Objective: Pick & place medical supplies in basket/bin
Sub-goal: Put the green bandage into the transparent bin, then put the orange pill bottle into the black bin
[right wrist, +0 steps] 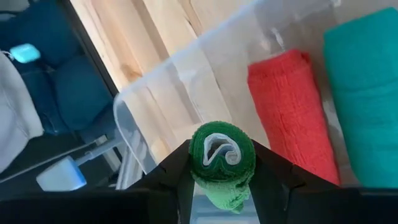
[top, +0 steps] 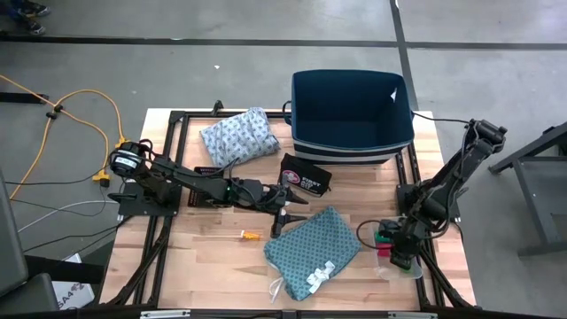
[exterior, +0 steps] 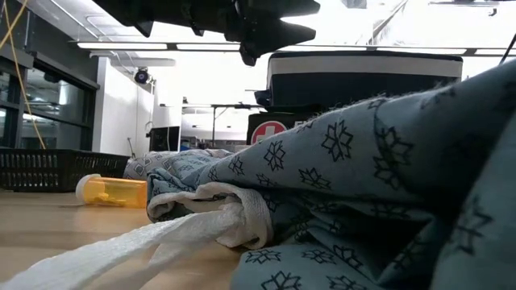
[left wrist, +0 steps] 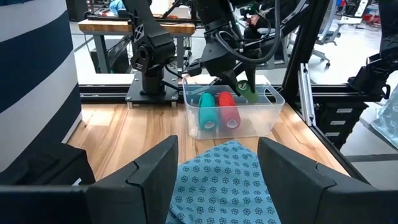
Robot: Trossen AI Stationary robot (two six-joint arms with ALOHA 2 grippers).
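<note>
A clear plastic bin at the table's right edge holds a teal roll and a red roll. Over its rim my right gripper is shut on a green roll. A teal patterned cloth with white ties lies flat at the front centre. My left gripper hovers open just left of it, fingers level and empty. A pale blue-grey cloth lies at the far left. An orange pill bottle lies left of the teal cloth. My right gripper pinches the green roll's curved sides between its two fingers. The fingers slant steeply down from above and lie along the roll, whose spiral end faces the wrist. The roll is lifted, hanging over the clear bin, apart from the other rolls.
A navy bin stands at the far centre-right. A black first-aid pouch lies in front of it, close to my left gripper. An orange pill bottle and a black mesh basket show at the left in the low view.
</note>
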